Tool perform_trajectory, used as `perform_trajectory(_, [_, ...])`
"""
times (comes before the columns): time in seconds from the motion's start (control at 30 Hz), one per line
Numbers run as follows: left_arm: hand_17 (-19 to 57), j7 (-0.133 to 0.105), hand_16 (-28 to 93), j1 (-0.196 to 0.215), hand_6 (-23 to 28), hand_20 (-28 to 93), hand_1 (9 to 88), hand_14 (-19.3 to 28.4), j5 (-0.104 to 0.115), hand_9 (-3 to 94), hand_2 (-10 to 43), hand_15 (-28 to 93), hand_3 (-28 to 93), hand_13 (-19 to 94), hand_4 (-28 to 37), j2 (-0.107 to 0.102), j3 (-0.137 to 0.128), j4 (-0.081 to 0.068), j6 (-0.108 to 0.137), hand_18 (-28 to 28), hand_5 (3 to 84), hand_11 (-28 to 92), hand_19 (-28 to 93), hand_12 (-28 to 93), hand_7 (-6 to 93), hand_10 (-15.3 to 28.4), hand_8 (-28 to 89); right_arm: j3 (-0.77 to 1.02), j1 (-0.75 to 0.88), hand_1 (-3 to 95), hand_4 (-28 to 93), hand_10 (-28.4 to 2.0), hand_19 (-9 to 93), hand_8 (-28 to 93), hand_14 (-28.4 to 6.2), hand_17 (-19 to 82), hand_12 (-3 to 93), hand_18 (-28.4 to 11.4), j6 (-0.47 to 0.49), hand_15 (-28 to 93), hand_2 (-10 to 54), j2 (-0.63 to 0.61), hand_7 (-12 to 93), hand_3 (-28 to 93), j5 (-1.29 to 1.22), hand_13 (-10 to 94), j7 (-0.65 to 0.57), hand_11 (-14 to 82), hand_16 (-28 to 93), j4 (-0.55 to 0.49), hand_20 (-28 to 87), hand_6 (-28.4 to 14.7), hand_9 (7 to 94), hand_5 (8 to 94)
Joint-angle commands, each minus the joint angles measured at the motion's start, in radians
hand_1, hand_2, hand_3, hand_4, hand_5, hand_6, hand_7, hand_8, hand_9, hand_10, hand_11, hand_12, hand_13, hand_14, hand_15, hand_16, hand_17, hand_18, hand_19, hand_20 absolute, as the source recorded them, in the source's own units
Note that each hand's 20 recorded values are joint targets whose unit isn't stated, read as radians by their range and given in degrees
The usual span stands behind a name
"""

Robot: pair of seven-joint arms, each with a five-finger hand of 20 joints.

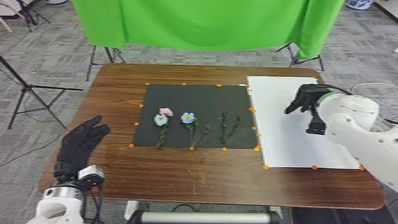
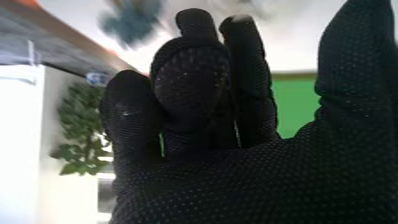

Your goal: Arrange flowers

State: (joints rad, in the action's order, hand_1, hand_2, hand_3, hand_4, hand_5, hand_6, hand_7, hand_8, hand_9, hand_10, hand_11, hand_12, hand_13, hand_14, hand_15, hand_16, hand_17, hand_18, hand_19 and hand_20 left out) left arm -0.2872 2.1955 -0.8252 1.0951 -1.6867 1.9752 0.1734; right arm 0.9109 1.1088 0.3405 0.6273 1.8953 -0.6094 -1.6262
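Note:
On the black mat (image 1: pixel 182 94) in the head view lie a pink flower (image 1: pixel 166 111), a pale flower (image 1: pixel 161 120), a blue flower (image 1: pixel 188 118) and green stems (image 1: pixel 230 126). My right hand (image 1: pixel 306 97) is over the white sheet (image 1: pixel 293 150), right of the mat, with relaxed fingers and no flower visible in it. My left hand (image 1: pixel 80 145) stands open at the table's left side, apart from the flowers. In the right wrist view, beyond the fingers of my right hand (image 2: pixel 213 175), a blurred blue-green thing (image 2: pixel 129 22) shows against white; what it is, I cannot tell.
Small orange markers (image 1: pixel 192 148) line the edges of the mat and sheet on the brown table (image 1: pixel 195 175). A green cloth (image 1: pixel 204 25) hangs behind the table's far edge. A black tripod (image 1: pixel 31 87) stands left of the table.

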Motion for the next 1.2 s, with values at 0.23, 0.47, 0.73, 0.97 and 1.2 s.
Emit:
perform_trajectory(0.23, [5.5, 0.005, 1, 0.021, 0.0, 18, 23.2, 15.6, 0.002, 50.7, -7.6, 20, 73, 39, -24.8, 0.014, 0.001, 0.005, -0.010, 12.5, 50.2, 21, 10, 14, 17.2, 12.4, -8, -0.033, 0.131, 51.3, -20, -11.7, 93, 4, -3.4, 62, 24.1, -15.6, -0.236, 64, -8.6, -0.027, 24, 63, 0.039, 89, 0.031, 22.8, 28, 0.001, 57, 3.0, 82.3, 70.9])
perform_trajectory(0.47, [5.5, 0.003, 1, 0.022, 0.1, 18, 23.1, 15.7, 0.004, 50.7, -7.4, 20, 73, 39, -24.8, 0.010, -0.002, 0.007, -0.006, 12.5, 50.1, 21, 10, 14, 17.2, 12.4, -8, -0.005, 0.121, 56.3, -22, -10.5, 93, 6, -2.4, 64, 25.6, -15.0, -0.368, 63, -8.1, -0.067, 22, 63, 0.050, 92, 0.091, 24.4, 29, -0.148, 60, 1.5, 89.0, 78.9])
perform_trajectory(0.73, [5.5, 0.013, 1, 0.011, 0.2, 18, 23.1, 15.8, 0.001, 50.6, -7.3, 20, 73, 39, -24.8, 0.003, 0.006, 0.003, -0.014, 12.5, 50.1, 21, 10, 14, 17.2, 12.4, -8, -0.132, -0.001, 55.8, -21, -10.5, 93, 7, -2.0, 65, 28.2, -14.6, -0.488, 63, -9.3, 0.046, 21, 64, 0.129, 92, 0.158, 22.8, 30, -0.245, 61, 1.6, 89.6, 80.0])
perform_trajectory(0.97, [5.5, 0.017, 1, 0.000, 0.2, 18, 23.1, 15.7, 0.001, 50.5, -7.4, 20, 73, 39, -24.8, 0.000, 0.009, -0.003, -0.020, 12.5, 50.2, 21, 10, 14, 17.2, 12.4, -8, -0.197, -0.020, 55.4, -20, -10.6, 93, 6, -2.0, 65, 28.7, -14.6, -0.448, 63, -9.5, 0.236, 22, 64, 0.122, 92, 0.166, 21.4, 30, -0.172, 61, 2.1, 89.4, 79.9])
perform_trajectory(1.2, [5.4, 0.018, 1, -0.007, 0.2, 18, 23.2, 15.8, 0.000, 50.6, -7.2, 20, 73, 39, -25.0, 0.006, 0.027, -0.009, -0.024, 12.5, 50.0, 21, 10, 14, 17.2, 12.4, -8, -0.210, 0.001, 55.2, -20, -10.7, 93, 6, -2.0, 65, 28.7, -14.5, -0.437, 63, -9.4, 0.294, 22, 64, 0.075, 92, 0.155, 20.9, 31, -0.120, 61, 2.2, 89.1, 79.7])
